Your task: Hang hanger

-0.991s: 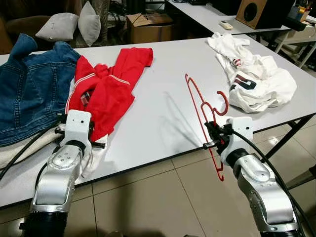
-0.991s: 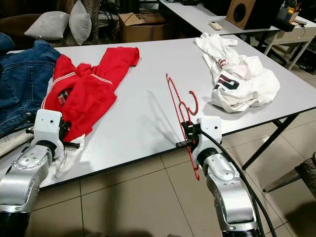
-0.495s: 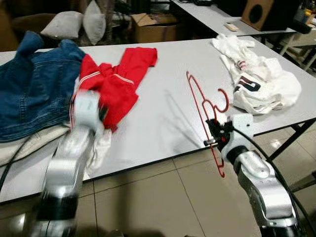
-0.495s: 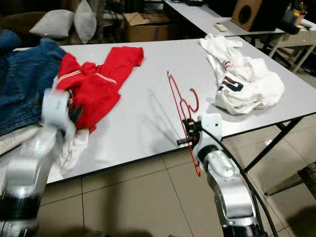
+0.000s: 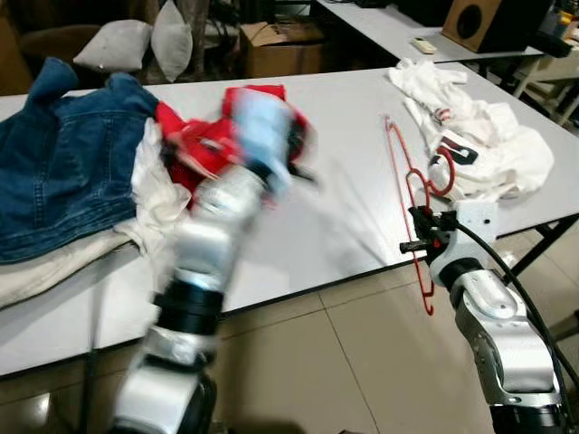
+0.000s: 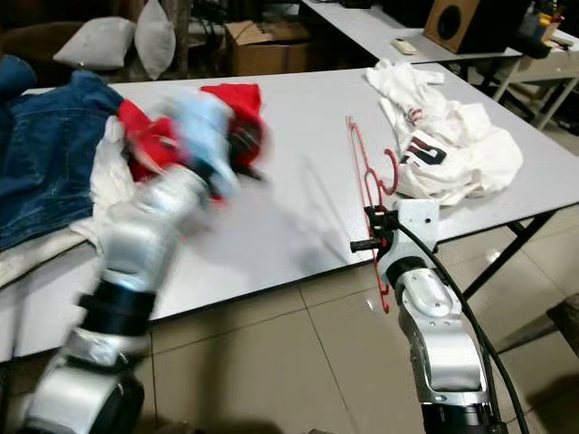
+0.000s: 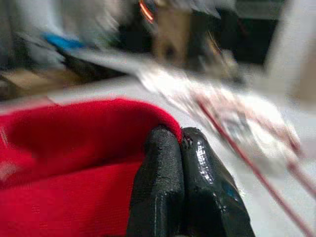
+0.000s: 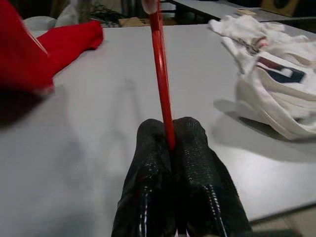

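in your head view the right gripper (image 5: 418, 242) clamps the red hanger (image 5: 412, 185) at the table's (image 5: 335, 208) front edge, beside the white shirt (image 5: 488, 149); the blurred left arm hangs over the red garment (image 5: 194, 145). your left wrist view shows the left gripper (image 7: 180, 140) pinched together on the red garment. your right wrist view shows fingers (image 8: 195, 148) squeezing the hanger's bar.

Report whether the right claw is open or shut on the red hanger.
Shut. The right claw has its two black fingers pressed together on the red hanger, whose bar rises from between them.
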Controlling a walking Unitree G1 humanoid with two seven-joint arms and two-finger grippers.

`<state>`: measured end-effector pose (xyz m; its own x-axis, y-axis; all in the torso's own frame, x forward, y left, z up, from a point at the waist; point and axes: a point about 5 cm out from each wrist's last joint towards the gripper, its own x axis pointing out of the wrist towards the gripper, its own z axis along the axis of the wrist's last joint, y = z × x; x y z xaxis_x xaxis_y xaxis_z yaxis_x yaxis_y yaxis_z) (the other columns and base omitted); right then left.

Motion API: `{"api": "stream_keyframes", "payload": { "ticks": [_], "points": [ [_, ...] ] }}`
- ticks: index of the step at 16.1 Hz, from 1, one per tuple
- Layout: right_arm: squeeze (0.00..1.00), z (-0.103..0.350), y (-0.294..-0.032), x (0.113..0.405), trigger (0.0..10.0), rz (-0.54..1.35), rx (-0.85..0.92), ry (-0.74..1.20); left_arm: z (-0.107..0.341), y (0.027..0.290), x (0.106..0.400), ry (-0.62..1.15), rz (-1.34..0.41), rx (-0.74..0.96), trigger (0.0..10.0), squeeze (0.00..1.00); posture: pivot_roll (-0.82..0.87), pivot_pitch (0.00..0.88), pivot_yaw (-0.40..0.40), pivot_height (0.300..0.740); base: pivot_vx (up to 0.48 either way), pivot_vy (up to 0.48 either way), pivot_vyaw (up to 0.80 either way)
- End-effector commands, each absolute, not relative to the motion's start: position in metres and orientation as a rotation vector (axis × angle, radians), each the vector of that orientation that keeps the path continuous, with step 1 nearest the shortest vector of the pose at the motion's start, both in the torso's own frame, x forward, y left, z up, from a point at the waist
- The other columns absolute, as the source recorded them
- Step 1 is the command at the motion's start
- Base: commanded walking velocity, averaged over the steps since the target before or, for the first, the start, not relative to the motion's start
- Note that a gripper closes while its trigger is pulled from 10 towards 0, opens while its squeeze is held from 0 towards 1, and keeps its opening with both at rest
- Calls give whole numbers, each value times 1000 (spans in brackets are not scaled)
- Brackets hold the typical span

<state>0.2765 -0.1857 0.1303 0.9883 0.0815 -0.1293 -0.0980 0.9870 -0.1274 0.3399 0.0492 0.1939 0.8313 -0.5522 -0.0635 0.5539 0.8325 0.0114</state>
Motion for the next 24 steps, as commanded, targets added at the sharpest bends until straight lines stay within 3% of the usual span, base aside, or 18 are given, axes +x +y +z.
{"api": "stream_keyframes", "payload": {
  "ticks": [1, 2, 3, 9, 13, 14, 15, 20, 24],
  "points": [
    [0, 133, -191, 274, 10000, 58, -140, 101, 167, 42, 332, 187, -633, 62, 10000, 702, -44, 0, -17, 740, 0, 0, 0],
    [0, 133, -191, 274, 10000, 57, -140, 102, 164, 41, 330, 202, -646, 46, 10000, 702, -47, 0, -16, 740, 0, 0, 0],
    [0, 133, -191, 273, 10000, 58, -138, 104, 158, 42, 328, 240, -661, 30, 10000, 1000, -45, 0, -18, 740, 0, 0, 0],
    [0, 134, -189, 275, 10000, 71, -136, 106, 163, 56, 326, 223, -728, 78, 10000, 1000, -40, 0, -30, 740, 0, 0, 0],
    [0, 138, -193, 270, 10000, 152, -87, 98, 160, 121, 357, 221, -313, 131, 10000, 1000, -44, 0, -30, 740, 0, 0, 0],
    [0, 143, -194, 266, 10000, 224, -52, 81, 157, 137, 361, 235, -244, 167, 10000, 180, -44, 0, -30, 740, 0, 0, 0],
    [0, 148, -194, 261, 10000, 308, -46, 64, 153, 147, 361, 255, -209, 196, 10000, 0, -47, 0, -28, 740, 0, 0, 0],
    [0, 163, -198, 229, 10000, 655, -79, 74, 120, 148, 360, 327, -282, 290, 10000, 0, -65, 0, -23, 740, 0, 0, 0],
    [0, 163, -209, 217, 10000, 698, -92, 124, 118, 151, 365, 347, -239, 241, 10000, 0, -76, 0, -19, 740, 0, 0, 0]
  ]
}}
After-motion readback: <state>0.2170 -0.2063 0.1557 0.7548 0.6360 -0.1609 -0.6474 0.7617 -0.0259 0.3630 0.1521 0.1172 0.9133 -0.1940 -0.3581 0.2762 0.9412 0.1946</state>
